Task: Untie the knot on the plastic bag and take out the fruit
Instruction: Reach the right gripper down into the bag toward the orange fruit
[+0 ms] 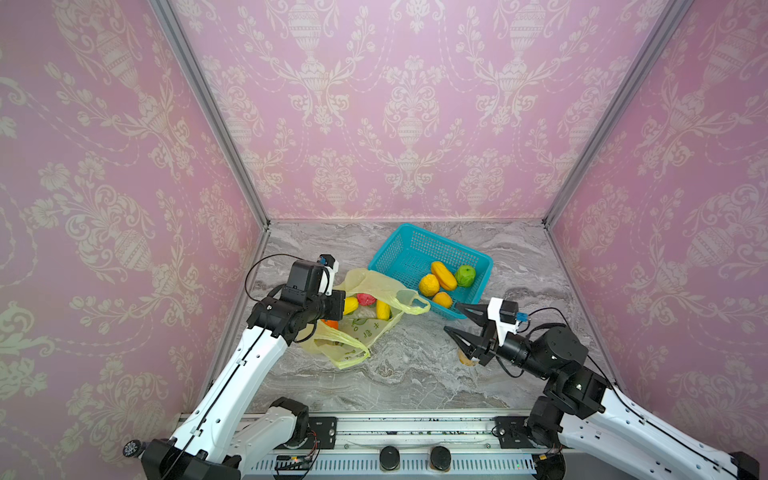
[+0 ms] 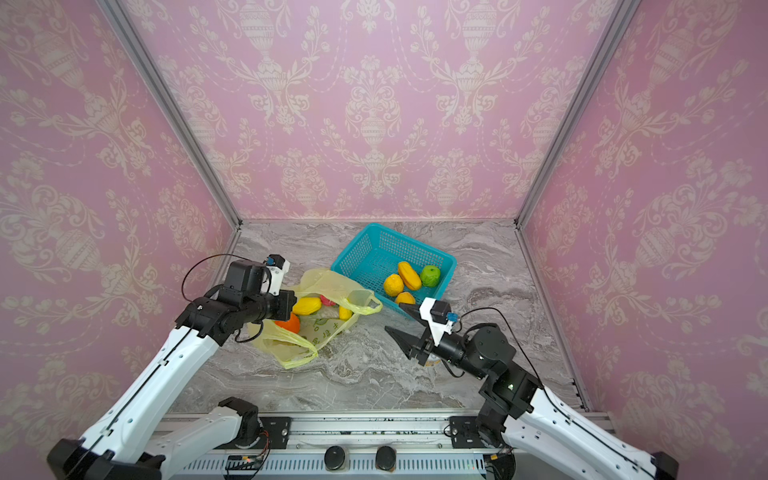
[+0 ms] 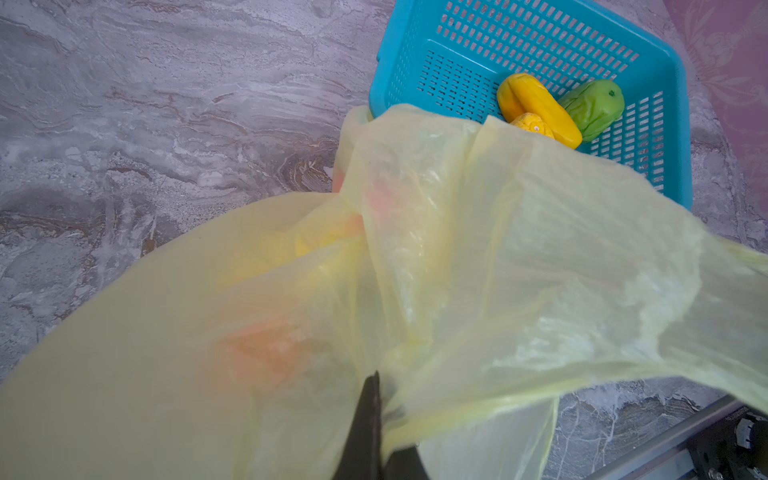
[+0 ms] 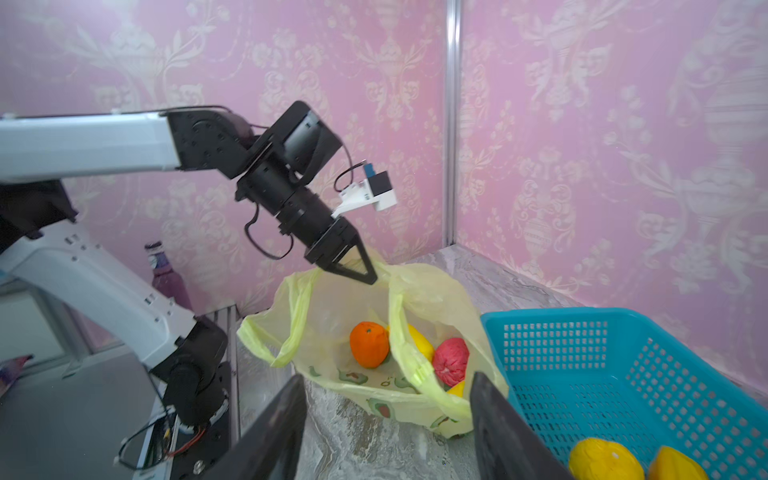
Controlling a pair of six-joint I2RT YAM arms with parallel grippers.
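The plastic bag (image 1: 374, 286) (image 4: 332, 299) lies on the marble table with its mouth open. No knot shows, and both handle loops hang loose. My left gripper (image 4: 372, 276) (image 3: 376, 378) is shut on the bag's rim and holds it up. Inside the bag lie fruit: an orange ball (image 4: 369, 344), a pink-red ball (image 4: 451, 360) and yellow pieces (image 1: 350, 305). My right gripper (image 1: 451, 317) (image 2: 393, 316) is open and empty. It hovers between the bag and the near corner of the basket, pointing at the bag's mouth.
The teal mesh basket (image 1: 390, 245) (image 4: 582, 316) stands behind and right of the bag. It holds several fruit, among them a green apple (image 1: 465, 275) and a long yellow one (image 1: 444, 275). A small tan thing (image 1: 467, 360) lies under my right wrist. Pink walls close three sides.
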